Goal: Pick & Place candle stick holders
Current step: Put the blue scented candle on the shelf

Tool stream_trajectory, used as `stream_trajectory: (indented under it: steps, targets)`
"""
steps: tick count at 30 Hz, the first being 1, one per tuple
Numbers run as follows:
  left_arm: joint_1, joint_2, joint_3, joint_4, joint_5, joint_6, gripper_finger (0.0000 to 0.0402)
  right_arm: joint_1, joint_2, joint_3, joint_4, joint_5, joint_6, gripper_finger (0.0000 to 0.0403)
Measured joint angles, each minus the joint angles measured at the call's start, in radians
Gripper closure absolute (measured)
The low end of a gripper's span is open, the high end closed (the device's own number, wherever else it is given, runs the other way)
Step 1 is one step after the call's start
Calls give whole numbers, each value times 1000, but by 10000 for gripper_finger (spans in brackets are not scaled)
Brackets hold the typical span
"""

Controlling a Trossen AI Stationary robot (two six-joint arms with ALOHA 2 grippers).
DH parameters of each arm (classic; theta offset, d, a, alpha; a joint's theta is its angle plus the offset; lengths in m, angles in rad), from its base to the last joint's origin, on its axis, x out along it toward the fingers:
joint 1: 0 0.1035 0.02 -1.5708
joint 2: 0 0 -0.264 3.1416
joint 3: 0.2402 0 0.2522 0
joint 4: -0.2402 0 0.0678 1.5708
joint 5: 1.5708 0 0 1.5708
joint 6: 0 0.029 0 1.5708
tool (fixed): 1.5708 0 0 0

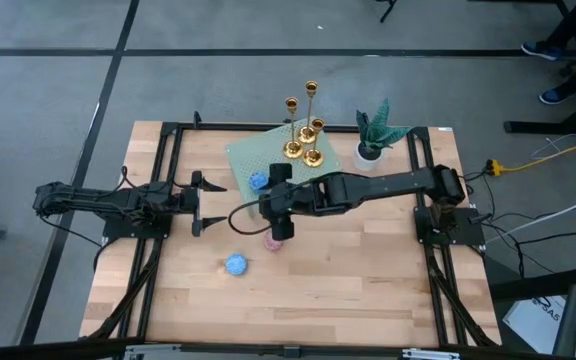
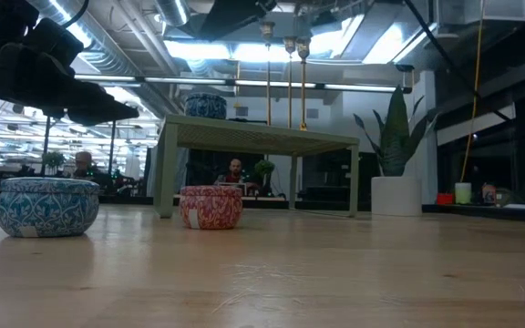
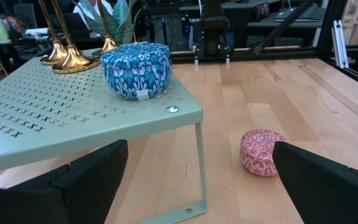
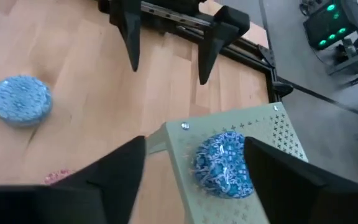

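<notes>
Gold and shiny, the three metal candle stick holders (image 1: 306,135) of differing heights, each with a round base, a thin stem and a small cup, stand close together on the far part of a pale green perforated metal riser shelf (image 1: 251,156) that sits on the far half of the light wooden counter (image 1: 368,280). On the near corner of that shelf rests a blue patterned round tin (image 4: 222,165). The right hand (image 4: 194,168) hangs over this tin with its two dark fingers spread to either side of it and not touching it, so it is open and holds nothing. Beneath the right arm a pink patterned round tin (image 3: 263,152) lies on the counter just in front of the shelf, and a second blue patterned round tin (image 1: 236,264) lies on the bare wood nearer the front edge, apart from the pink one. The left hand (image 1: 201,202) waits at the left side of the counter, its fingers wide apart and empty, pointing toward the shelf. A small potted plant with spiky green leaves in a white pot (image 1: 371,140) stands just beside the shelf on the right. In the low view a person (image 2: 234,170) shows far off in the room behind the shelf's legs.
</notes>
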Motion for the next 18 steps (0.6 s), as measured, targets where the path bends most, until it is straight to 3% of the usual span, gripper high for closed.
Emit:
stream_trajectory:
  steps: [12, 18]
  targets:
    - [0, 0, 0, 0, 0, 0, 1, -3, 0, -78, 5, -66, -21, 386]
    - [0, 0, 0, 0, 0, 0, 1, -20, 0, -150, 74, -51, -21, 391]
